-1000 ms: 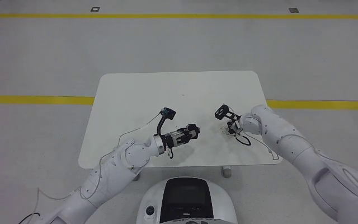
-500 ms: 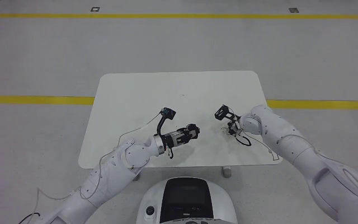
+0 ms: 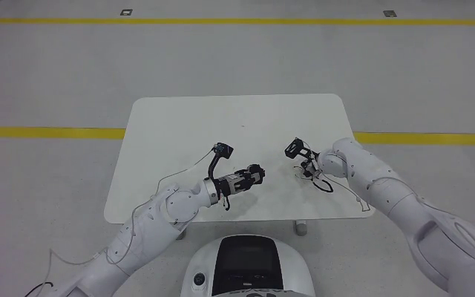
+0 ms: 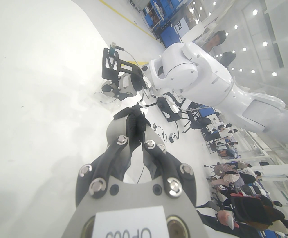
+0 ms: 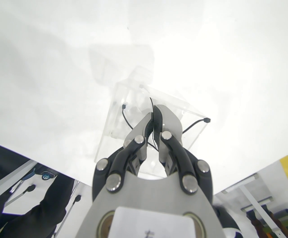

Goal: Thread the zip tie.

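Clamping my right pincer (image 5: 155, 110) on the black zip tie (image 5: 206, 120) over the clear box (image 5: 112, 126); my left pincer (image 4: 135, 117) seems closed nearby.

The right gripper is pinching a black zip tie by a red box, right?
No, the box isn't red, it's clear. The right wrist view shows the right gripper shut on the black zip tie at that clear box.

A pale grey floor (image 3: 74, 74) crossed by two yellow lines (image 3: 223, 20) surrounds the white, round-cornered worktop (image 3: 223, 122). Farther off (in the left wrist view) stand blue racks (image 4: 167, 35), black office chairs (image 4: 196, 121) and rows of round ceiling lights (image 4: 254, 12).
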